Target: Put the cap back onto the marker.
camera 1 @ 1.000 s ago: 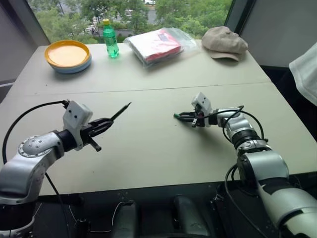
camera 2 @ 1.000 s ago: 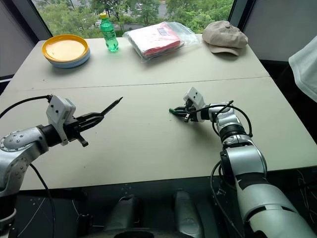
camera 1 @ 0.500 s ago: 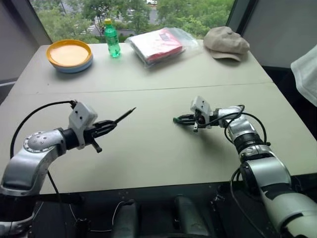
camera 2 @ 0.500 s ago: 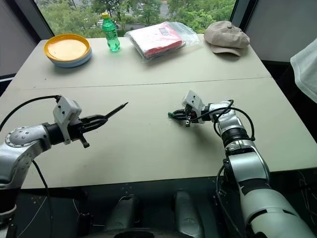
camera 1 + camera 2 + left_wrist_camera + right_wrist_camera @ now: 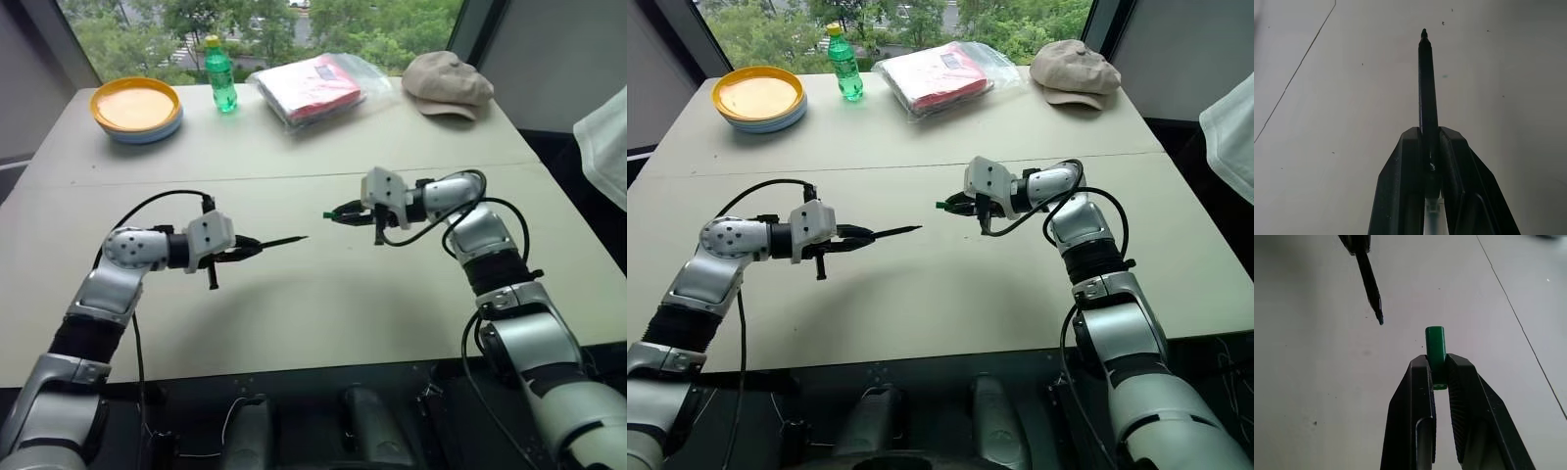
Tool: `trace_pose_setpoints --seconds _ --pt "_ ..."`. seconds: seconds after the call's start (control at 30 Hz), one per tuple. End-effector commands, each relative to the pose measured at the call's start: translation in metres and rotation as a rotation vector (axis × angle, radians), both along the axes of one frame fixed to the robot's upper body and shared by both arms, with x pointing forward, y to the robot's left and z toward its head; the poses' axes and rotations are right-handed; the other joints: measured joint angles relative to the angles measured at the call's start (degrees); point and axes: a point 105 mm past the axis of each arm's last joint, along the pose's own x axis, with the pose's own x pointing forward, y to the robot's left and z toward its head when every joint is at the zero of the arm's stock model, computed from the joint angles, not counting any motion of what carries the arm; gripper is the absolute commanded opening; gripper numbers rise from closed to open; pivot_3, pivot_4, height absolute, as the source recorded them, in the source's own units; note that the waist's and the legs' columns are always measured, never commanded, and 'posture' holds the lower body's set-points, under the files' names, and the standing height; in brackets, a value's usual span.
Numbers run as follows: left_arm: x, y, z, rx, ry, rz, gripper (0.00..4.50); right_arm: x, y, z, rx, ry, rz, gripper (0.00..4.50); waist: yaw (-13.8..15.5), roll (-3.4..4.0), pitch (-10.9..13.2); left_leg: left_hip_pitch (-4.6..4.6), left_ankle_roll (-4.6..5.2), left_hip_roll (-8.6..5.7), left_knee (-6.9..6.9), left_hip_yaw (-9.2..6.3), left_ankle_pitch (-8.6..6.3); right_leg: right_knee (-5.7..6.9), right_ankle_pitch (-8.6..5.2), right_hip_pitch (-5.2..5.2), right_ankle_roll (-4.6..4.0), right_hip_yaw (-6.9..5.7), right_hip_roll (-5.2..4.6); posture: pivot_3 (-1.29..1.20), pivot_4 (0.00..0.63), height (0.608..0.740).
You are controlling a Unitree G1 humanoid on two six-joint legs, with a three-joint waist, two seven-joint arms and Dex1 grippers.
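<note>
Jaws: left jaws [image 5: 1429, 161] clamp the marker [image 5: 272, 241]; right jaws [image 5: 1439, 377] pinch the cap [image 5: 1435, 345]. Both held above the desk [image 5: 294, 313], tip and cap facing, near but apart. Step: we judge alignment. Next: centre the cap's mouth on the tip, then push.

head pair: high, facing down at table [image 5: 294, 323] | wrist views: close along fingers [image 5: 1415, 396], probably table-facing

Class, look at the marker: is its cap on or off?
Off. The marker's bare tip faces the cap, held apart in the right claw.
</note>
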Motion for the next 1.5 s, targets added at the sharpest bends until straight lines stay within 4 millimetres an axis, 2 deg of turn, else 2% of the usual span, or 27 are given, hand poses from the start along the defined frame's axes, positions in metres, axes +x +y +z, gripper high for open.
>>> trace_pose_setpoints --seconds 0.03,0.73,1.5 --pt "0.004 -0.005 0.018 -0.006 -0.087 -0.039 0.0 0.0 0.006 0.015 0.002 -0.064 0.015 0.06 0.1 0.0 0.0 -0.01 0.0 0.0 0.0 0.0 0.0 0.0 0.0 0.0 0.0 0.0 -0.01 0.0 0.15 0.74" --pt "0.005 -0.002 0.024 0.017 -0.138 -0.033 0.0 -0.005 0.007 0.003 -0.07 -0.023 0.058 0.06 -0.1 0.0 0.0 0.0 0.01 0.0 0.01 -0.01 0.0 0.03 0.0 -0.02 0.0 0.0 0.01 0.0 0.15 0.74" --pt "0.008 -0.009 0.03 0.004 -0.156 -0.041 0.0 -0.011 0.012 0.004 -0.056 -0.004 0.082 0.06 0.0 0.0 0.0 0.0 0.01 0.0 0.01 -0.02 0.0 0.04 0.0 -0.02 0.0 0.0 0.01 0.0 0.15 0.74"
